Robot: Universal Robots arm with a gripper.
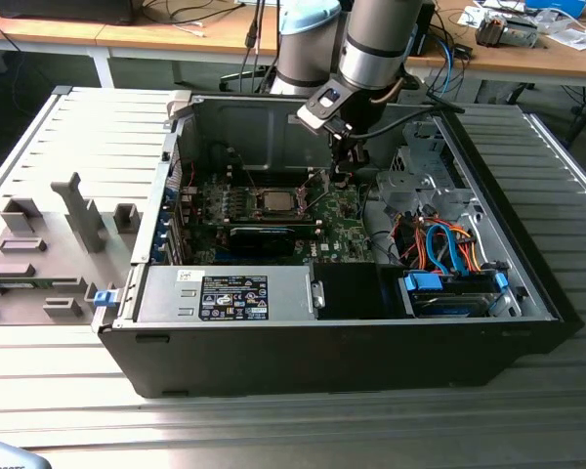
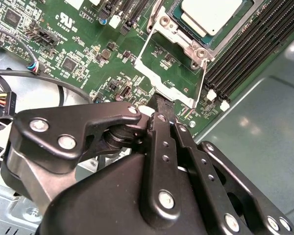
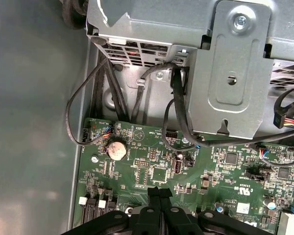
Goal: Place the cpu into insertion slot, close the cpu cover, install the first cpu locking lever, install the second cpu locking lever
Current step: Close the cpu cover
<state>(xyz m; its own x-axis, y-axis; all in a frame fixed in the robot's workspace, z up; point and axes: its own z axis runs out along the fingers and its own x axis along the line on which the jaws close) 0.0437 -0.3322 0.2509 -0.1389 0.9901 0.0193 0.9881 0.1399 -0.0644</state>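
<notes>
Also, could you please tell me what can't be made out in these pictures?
- cpu: second wrist view, cut off by the picture's edge.
- What the pincer tips touch: both wrist views, hidden by its own links.
- Detail around the insertion slot: exterior view, too small.

You have a grey slatted metal table (image 1: 273, 430) as the base. Directly on it: the open black computer case (image 1: 352, 342), centre, lying on its side; just beside it on the exterior view's left, a grey ribbed plate (image 1: 98, 137) carrying grey holder blocks (image 1: 78, 210)
</notes>
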